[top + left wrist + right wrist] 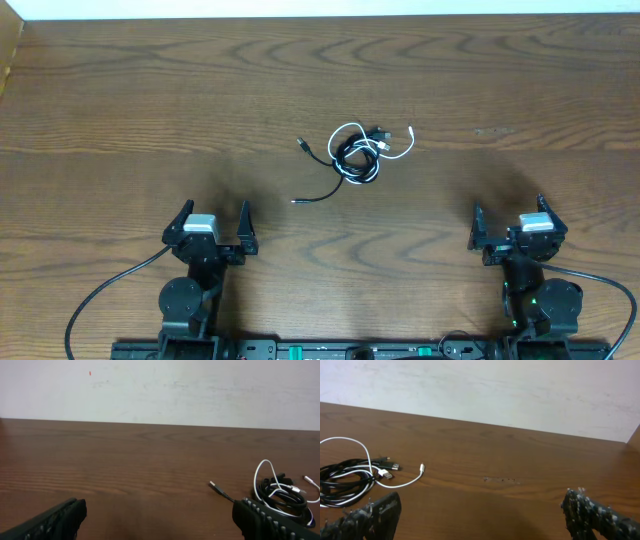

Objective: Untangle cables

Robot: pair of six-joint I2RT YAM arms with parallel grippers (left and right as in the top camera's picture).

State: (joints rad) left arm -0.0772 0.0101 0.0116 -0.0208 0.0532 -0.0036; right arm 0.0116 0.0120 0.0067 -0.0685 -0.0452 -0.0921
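Observation:
A white cable point(395, 152) and a black cable point(355, 168) lie coiled together in one tangle at the middle of the wooden table. A black tail runs out to the lower left point(315, 196). The tangle shows at the right edge of the left wrist view point(280, 492) and the left edge of the right wrist view point(350, 477). My left gripper point(213, 228) is open and empty, near the front left, well short of the tangle. My right gripper point(510, 222) is open and empty at the front right, also apart from it.
The wooden table point(150, 100) ends at a pale wall at the back point(160, 390). Thick black arm wires loop at the front edge beside each arm base point(100, 290).

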